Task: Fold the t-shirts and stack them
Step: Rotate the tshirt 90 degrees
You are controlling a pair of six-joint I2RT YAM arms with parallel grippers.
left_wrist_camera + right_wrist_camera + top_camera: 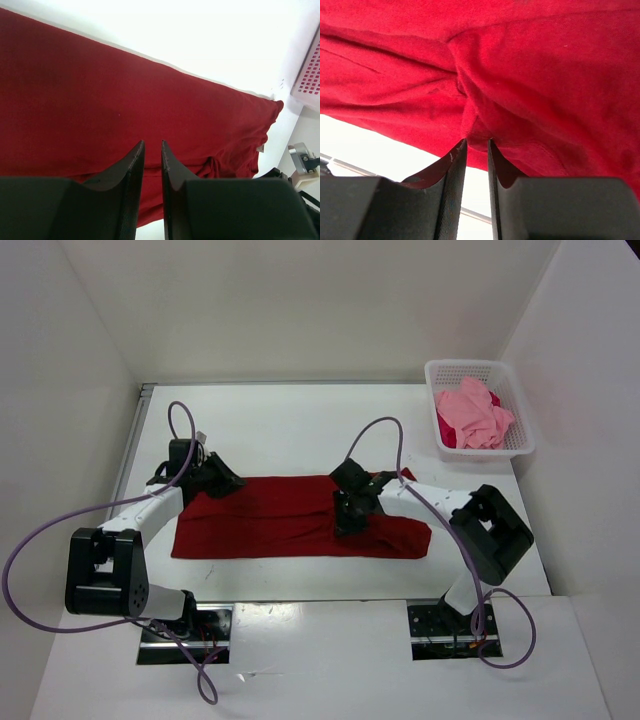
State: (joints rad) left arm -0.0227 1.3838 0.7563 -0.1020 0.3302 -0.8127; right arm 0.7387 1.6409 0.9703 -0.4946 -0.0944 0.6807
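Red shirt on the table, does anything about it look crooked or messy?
Yes. The red shirt lies mostly flat, but its right part is bunched into creases where the right gripper hovers just over it, so that end looks rounded and uneven, unlike the squarer left end.

We see a dark red t-shirt (290, 515) of matt, finely woven cloth, a smooth white table (300, 430), and a glossy white plastic mesh basket (523, 430).

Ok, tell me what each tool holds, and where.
Right tool holds nothing, just over a bunched fold of the dark red t-shirt, right of its middle. Left tool: nearly shut at the left edge; grip unclear.
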